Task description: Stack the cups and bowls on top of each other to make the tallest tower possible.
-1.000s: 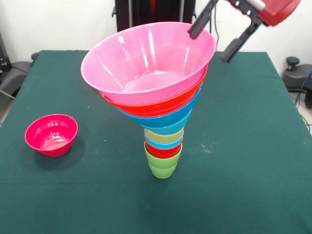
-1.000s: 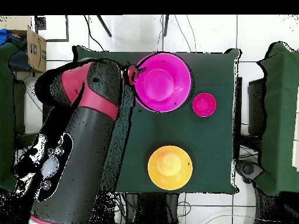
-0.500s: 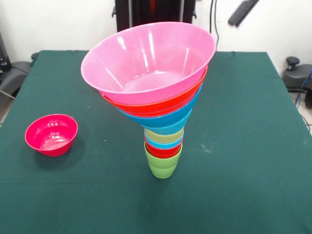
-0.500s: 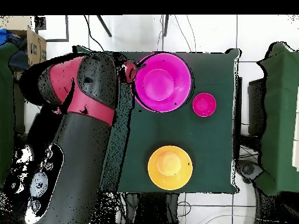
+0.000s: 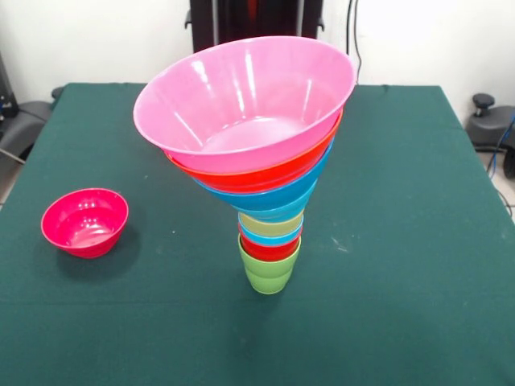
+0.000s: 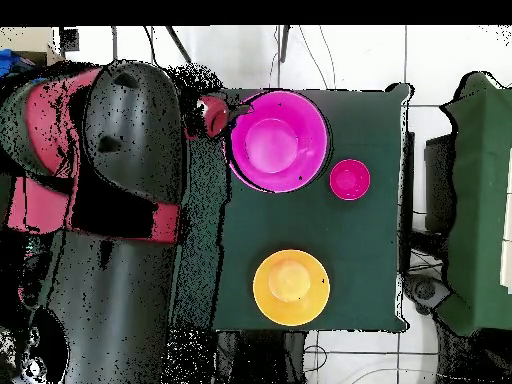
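Observation:
The tower stands mid-table: a lime green cup at its base, then red, light blue and yellow cups, blue bowls, a red-orange bowl and the large pink bowl on top, tilted a little. From overhead the pink bowl hides everything under it. A small magenta bowl sits alone on the cloth, also seen from above. A yellow-orange bowl shows only in the overhead view. My gripper is a red patch just beside the pink bowl's rim, apart from it, and is absent from the front view.
The green tablecloth covers the table. My big black and red arm hangs over the table's left side in the overhead view. Chairs and cables stand around the table's edges.
The gripper, open beside the pink bowl's rim a second ago, has risen out of the front view. In the overhead view the arm has lifted and looks larger.

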Robot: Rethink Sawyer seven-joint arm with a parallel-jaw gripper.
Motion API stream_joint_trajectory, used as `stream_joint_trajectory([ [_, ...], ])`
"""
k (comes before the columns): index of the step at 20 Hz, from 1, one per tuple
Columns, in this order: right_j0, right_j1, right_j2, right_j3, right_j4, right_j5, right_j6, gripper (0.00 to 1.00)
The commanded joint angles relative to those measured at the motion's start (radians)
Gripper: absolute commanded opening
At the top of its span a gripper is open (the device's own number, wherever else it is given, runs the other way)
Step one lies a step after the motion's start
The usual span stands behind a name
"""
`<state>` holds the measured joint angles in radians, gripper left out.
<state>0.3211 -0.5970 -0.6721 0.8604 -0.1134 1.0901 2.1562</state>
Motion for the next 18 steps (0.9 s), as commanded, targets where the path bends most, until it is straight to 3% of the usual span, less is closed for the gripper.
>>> stream_joint_trajectory([
  [1,-0.038,-0.068,0.090,-0.110,-0.034,0.260,-0.348,1.00],
  [7,-0.047,-0.111,0.101,-0.144,-0.029,0.327,-0.354,1.00],
  [13,-0.028,-0.187,0.106,-0.063,-0.042,0.317,-0.350,1.00],
  [18,-0.023,-0.199,0.113,-0.036,-0.050,0.295,-0.336,1.00],
])
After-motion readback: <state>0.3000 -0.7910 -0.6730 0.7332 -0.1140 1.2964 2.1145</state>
